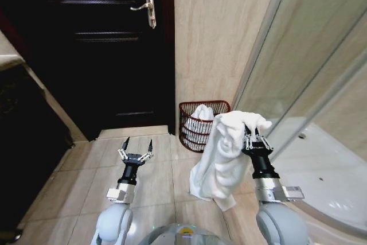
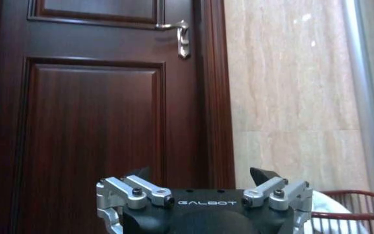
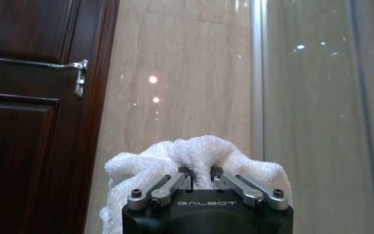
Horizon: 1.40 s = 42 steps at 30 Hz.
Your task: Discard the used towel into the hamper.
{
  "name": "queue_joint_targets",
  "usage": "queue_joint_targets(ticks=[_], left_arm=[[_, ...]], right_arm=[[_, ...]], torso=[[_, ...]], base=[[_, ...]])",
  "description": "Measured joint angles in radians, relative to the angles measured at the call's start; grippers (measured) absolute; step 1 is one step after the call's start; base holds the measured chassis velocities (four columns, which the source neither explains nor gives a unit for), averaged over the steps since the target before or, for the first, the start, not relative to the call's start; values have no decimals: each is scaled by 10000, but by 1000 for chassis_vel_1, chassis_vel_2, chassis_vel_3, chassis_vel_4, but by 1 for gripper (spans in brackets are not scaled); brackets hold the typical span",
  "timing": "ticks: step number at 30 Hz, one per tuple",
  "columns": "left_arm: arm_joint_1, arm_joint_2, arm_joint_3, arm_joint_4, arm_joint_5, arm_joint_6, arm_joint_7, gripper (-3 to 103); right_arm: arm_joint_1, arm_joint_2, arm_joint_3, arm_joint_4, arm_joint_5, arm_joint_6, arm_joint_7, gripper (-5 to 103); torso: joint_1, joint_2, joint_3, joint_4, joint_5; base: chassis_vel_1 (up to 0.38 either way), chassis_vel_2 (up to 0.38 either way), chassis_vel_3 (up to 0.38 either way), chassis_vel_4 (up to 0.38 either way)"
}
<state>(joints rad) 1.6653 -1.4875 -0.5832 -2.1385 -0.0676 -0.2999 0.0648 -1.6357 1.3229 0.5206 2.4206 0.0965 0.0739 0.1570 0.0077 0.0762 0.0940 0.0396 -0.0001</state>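
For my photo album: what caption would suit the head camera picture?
Right gripper holds a white towel near the wire hamper; the open left gripper waits empty.

Dark wood door (image 1: 109, 44), beige tile wall (image 1: 221, 32), tiled floor (image 1: 92, 170), glass shower screen (image 1: 321, 55).

Right gripper (image 3: 200, 178) clamped on the towel (image 3: 194, 153)
White terry cloth bunches over the closed fingers (image 3: 167, 187); beyond stand a dark door (image 3: 25, 122) with handle (image 3: 78, 78), beige wall (image 3: 180, 73) and glass panel (image 3: 323, 112)
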Motion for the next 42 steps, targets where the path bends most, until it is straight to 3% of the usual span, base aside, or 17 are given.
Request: queue_joint_targets(ticks=[7,11,22,27,34,35,38,39,42], left_arm=[[59,-91,-114,-12,-41,-4,-62,100],[200,-213,-144,-247,-53,267,-171,100],[326,-120,-422,-646,-436,842,-470,100],[322,45,-368,-657,-505,914,-618,100],[716,-221,-110,-858,42,749,-655,100],[716,-221,-110,-858,42,749,-655,100],[854,-273,-233,-886,304,452,-669,100],[854,-273,-233,-886,304,452,-669,100],[898,-372,-255,-935,473,359,-735,100]], right_arm=[[242,-144,-99,-181,13,-141,-88,14],[352,-274,-64,-237,142,-119,-86,14],[821,-1066,216,450,1834,-645,194,14],[1817,-1847,302,797,2898,-1191,476,14],[3787,-3384,1225,819,5240,-2458,846,14],[3787,-3384,1225,819,5240,-2458,846,14],[5328,-4463,1433,665,6521,-2824,1225,14],[5328,-4463,1433,665,6521,-2824,1225,14],[6960,-5402,1233,231,7658,-3160,1605,14]], torso=[[0,0,0,0,-1],[-1,0,-1,0,1],[-3,0,-2,-3,1],[-3,0,-2,-1,0],[-3,-1,-1,-1,6],[-3,-1,-1,-1,6],[-3,0,-1,1,-1],[-3,0,-1,1,-1],[-2,-1,0,-3,3]], base=[[-125,126,119,-104],[-82,57,89,-84],[-18,15,14,-14],[0,0,0,0],[0,0,0,0],[0,0,0,0],[0,0,0,0],[0,0,0,0],[0,0,0,0]])
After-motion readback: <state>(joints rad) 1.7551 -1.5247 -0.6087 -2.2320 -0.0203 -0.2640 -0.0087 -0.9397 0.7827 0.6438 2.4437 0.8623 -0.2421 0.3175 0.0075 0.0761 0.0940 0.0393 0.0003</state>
